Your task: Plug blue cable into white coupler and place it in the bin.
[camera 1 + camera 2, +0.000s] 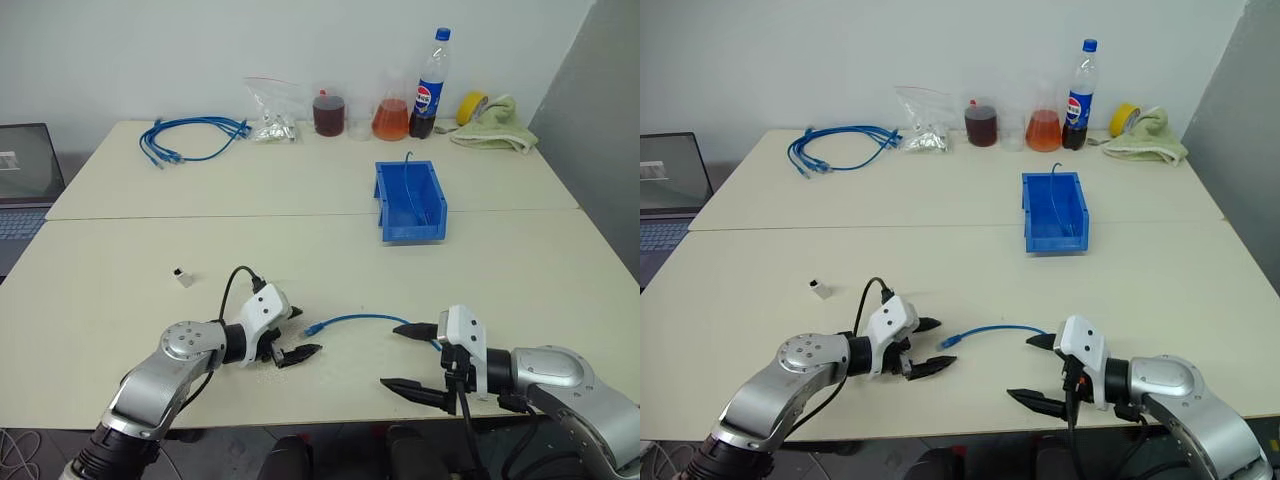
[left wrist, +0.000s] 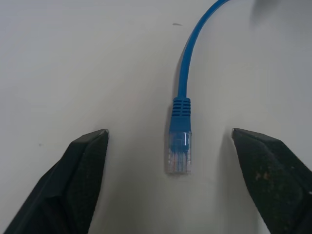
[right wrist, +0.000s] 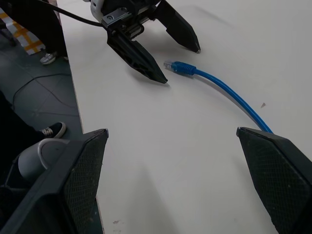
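Blue cable (image 1: 365, 319) lies loose on the tabletop (image 1: 300, 260) — its clear plug between the left gripper's (image 1: 292, 332) spread fingers, untouched — right gripper (image 1: 412, 358) wide open, empty.

Cola bottle (image 1: 429, 85), yellow tape roll (image 1: 472, 106), laptop (image 1: 25, 175) around the table's edges.

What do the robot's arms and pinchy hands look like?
Both arms are shiny silver-grey with rounded joints, and each has a white block at the wrist. A black cable loops up by the left wrist, and another hangs at the right. The left tool and the right tool each have two pointed black fingers with a dotted texture inside.
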`<control>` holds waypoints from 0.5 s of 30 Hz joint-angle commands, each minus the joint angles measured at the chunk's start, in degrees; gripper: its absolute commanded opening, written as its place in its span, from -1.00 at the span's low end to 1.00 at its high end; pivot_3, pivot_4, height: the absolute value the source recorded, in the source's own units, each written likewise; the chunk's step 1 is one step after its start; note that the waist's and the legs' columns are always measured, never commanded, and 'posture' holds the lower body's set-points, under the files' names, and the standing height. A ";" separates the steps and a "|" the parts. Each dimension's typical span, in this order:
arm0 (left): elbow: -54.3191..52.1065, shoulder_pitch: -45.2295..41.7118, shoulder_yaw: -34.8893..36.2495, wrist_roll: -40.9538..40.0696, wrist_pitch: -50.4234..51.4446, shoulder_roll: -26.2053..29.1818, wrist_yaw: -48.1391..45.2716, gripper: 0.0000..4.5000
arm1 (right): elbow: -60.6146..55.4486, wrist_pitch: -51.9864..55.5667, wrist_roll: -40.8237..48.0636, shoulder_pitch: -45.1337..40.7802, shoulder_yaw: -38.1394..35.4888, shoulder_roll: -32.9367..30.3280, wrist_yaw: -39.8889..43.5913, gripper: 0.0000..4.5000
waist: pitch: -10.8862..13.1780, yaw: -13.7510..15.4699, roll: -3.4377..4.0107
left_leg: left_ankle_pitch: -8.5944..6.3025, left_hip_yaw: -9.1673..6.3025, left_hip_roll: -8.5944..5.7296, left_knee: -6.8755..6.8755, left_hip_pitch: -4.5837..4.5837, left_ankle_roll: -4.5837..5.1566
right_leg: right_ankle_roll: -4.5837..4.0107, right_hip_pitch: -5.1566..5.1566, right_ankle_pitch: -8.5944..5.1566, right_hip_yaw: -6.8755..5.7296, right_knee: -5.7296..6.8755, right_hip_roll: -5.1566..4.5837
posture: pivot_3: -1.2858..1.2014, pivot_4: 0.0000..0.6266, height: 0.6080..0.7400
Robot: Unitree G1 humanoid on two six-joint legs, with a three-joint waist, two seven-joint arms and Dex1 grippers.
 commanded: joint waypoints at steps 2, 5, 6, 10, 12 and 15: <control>-0.75 1.46 -4.27 1.41 4.21 2.46 -1.07 0.35 | -2.09 -0.57 1.24 -0.61 0.00 -0.80 -0.70 1.00 | -0.01 -0.05 0.01 | 0.00 0.02 0.00 -0.01 0.01 0.00 | 0.00 0.00 0.00 0.03 0.00 0.00 | 0.03 -0.52 1.00; -1.94 1.86 -5.51 1.69 4.62 3.40 -1.11 0.08 | -2.11 -0.79 1.76 -0.90 -0.59 -0.88 -0.91 1.00 | -0.03 -0.05 0.02 | 0.00 0.05 -0.01 -0.02 0.04 0.00 | 0.00 0.00 0.00 0.08 -0.02 0.00 | 0.03 -0.52 1.00; -2.30 2.09 -5.87 1.88 4.44 3.77 -1.31 0.02 | -2.17 -0.71 2.10 -1.11 -0.83 -0.87 -0.98 1.00 | -0.03 -0.05 0.01 | 0.00 0.05 -0.01 -0.02 0.04 0.00 | 0.00 0.00 0.00 0.08 -0.02 0.00 | 0.03 -0.52 1.00; -3.24 2.84 -6.23 2.46 3.82 4.26 -0.86 -0.33 | -2.16 -0.78 3.72 -1.56 -1.83 -1.08 -1.01 1.00 | -0.05 -0.01 0.02 | 0.00 0.06 -0.01 -0.03 0.05 0.00 | 0.00 0.01 0.00 0.10 -0.03 0.00 | 0.03 -0.52 1.00; -3.87 3.63 -6.04 2.36 3.63 3.85 -0.42 -0.49 | -1.99 -1.18 4.02 -1.45 -2.02 -1.29 -0.88 1.00 | -0.07 0.01 0.03 | 0.00 0.06 -0.01 -0.03 0.05 0.00 | 0.00 0.02 0.00 0.09 -0.04 0.00 | 0.03 -0.52 1.00; -4.35 4.71 -5.68 2.00 3.59 2.98 0.34 -0.75 | -1.46 -1.90 4.08 -1.25 -1.98 -1.68 -0.81 1.00 | -0.10 0.01 0.03 | -0.01 0.08 -0.01 -0.03 0.06 0.01 | 0.00 0.03 0.00 0.12 -0.05 0.00 | 0.03 -0.52 1.00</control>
